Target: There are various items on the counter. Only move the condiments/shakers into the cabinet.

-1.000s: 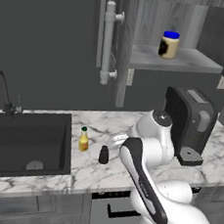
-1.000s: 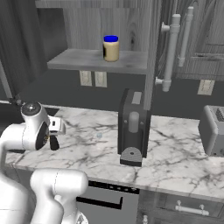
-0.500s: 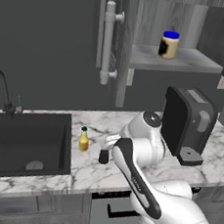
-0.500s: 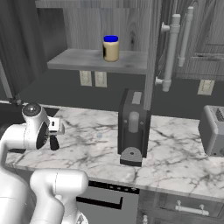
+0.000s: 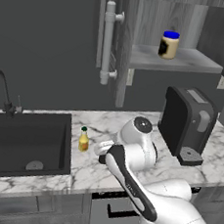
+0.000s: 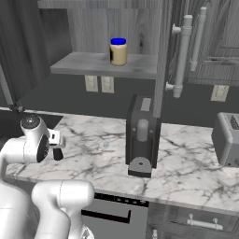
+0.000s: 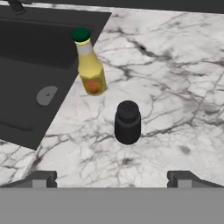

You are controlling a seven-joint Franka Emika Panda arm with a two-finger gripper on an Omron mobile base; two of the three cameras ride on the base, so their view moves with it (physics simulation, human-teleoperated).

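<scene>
Hand view, jaws spread wide above black shaker [image 7: 127,122], probably not touching, yellow bottle [image 7: 89,64] beside.

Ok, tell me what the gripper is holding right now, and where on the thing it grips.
Nothing is held. The gripper is open above the counter, with the small black shaker standing free ahead of its fingertips, untouched.

Even, dim rendered light; soft faint shadows, no glare, slightly coarse detail.
</scene>
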